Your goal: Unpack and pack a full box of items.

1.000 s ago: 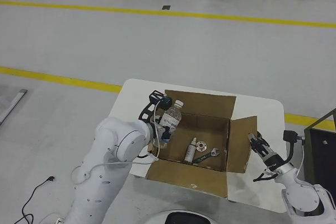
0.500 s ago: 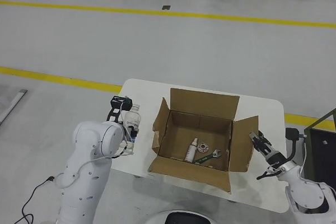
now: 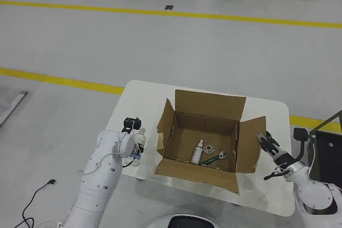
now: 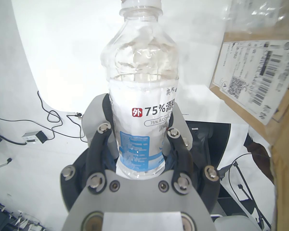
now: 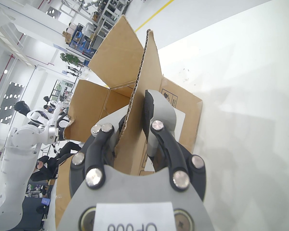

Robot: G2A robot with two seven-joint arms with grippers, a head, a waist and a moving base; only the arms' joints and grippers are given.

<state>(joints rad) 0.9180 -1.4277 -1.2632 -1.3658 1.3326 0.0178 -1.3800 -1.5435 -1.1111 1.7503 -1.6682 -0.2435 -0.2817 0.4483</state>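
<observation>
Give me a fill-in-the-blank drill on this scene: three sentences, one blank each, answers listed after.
1. The left gripper is shut on a clear bottle with a ___ cap.
2. The right gripper clamps a ___ of the cardboard box.
3. Inside the box lie a small white bottle, a round metal part and a green-handled ___.
Missing words: white; flap; wrench.

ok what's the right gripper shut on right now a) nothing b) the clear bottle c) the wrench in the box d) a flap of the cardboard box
d: in the right wrist view the right gripper has its fingers pinched on the box flap, while the clear bottle sits in the left gripper.
</observation>
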